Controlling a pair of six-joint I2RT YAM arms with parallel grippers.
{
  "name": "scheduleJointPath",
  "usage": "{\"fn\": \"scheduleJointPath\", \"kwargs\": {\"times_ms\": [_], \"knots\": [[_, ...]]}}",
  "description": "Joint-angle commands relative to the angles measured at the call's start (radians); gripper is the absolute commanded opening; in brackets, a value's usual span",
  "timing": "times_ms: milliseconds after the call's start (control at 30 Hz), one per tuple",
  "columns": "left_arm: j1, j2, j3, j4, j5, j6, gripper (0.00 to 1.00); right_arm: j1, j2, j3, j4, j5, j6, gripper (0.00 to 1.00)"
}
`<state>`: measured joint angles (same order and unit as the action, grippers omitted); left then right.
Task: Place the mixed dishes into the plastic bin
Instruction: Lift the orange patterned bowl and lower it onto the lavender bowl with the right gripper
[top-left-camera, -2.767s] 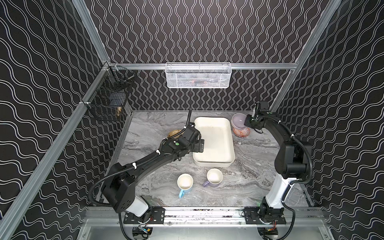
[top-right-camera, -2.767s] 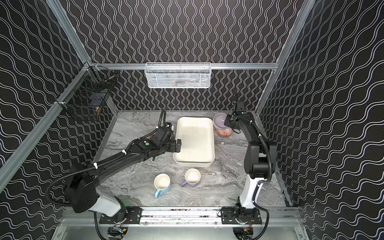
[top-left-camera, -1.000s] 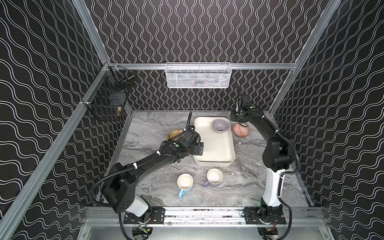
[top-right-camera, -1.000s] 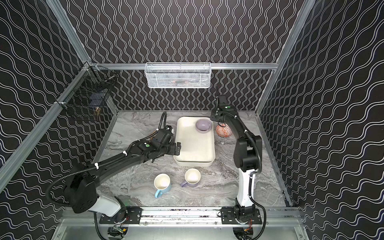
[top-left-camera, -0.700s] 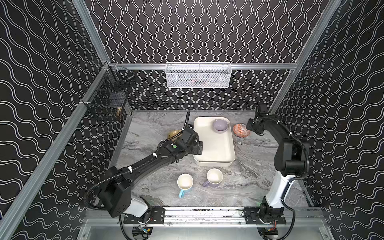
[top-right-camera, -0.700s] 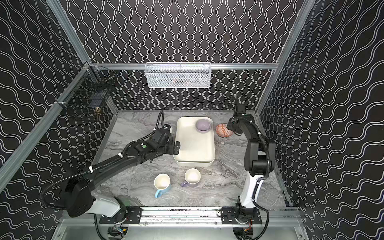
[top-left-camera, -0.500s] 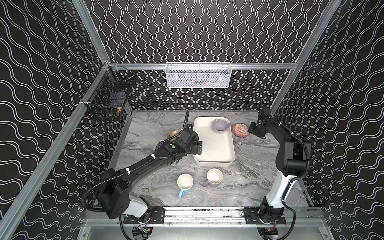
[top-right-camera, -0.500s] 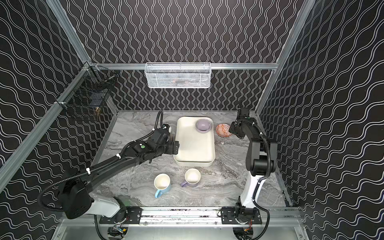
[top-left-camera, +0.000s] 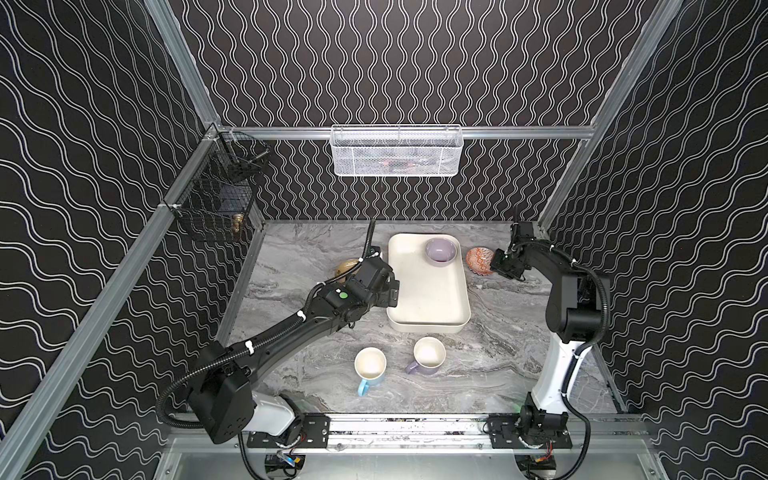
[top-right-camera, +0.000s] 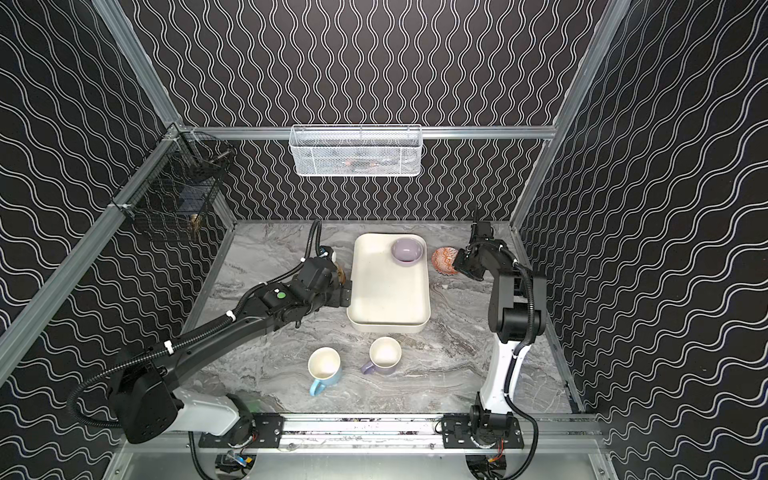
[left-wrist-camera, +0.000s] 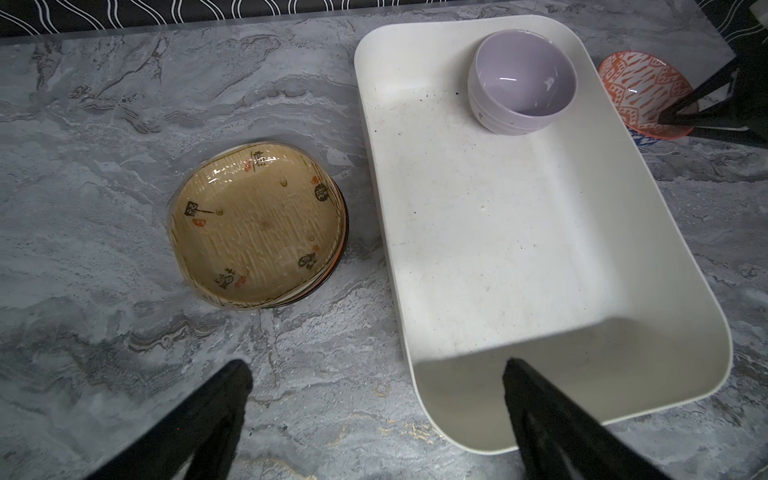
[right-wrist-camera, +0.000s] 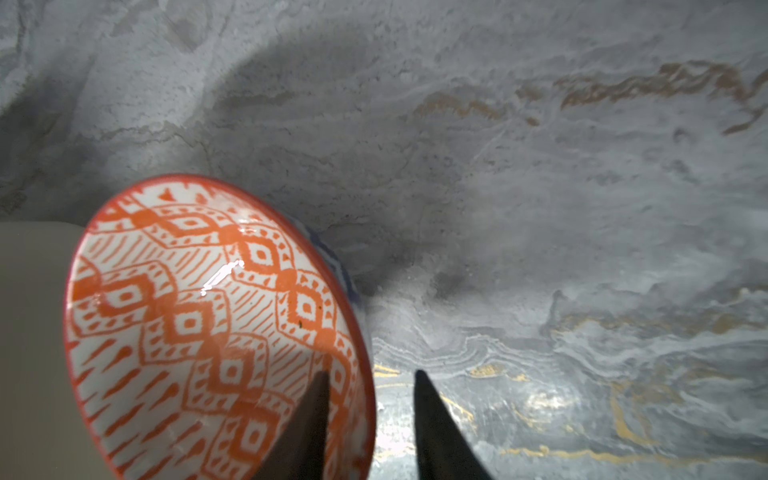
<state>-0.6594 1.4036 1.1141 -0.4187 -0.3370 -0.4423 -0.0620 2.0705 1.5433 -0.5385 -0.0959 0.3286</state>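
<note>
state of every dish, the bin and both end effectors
cream-white rectangular plastic bin: upright, one bowl inside
lavender ceramic bowl: upright, empty, in the bin's far corner
orange-patterned ceramic bowl: tilted, outside the bin
right end effector: straddling that bowl's rim, grip unclear
stack of small round plates: mustard on top, outside the bin
light-blue ceramic mug: upright, empty
lilac ceramic mug: upright, empty
left end effector: open, empty
</note>
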Motion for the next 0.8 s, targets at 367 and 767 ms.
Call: {"fn": "scheduleJointPath", "kwargs": {"times_ms": [367,767], "knots": [[0.000,0.008,0.004,0.000,-0.020,0.004,0.99,-0.001,-0.100,0.026,-0.012,0.058,-0.011,0.07],[0.001,-0.003,0.000,-0.001,-0.031,0.007,0.99,0.082,-0.101,0.198,-0.060,0.060,0.000,0.06]]}}
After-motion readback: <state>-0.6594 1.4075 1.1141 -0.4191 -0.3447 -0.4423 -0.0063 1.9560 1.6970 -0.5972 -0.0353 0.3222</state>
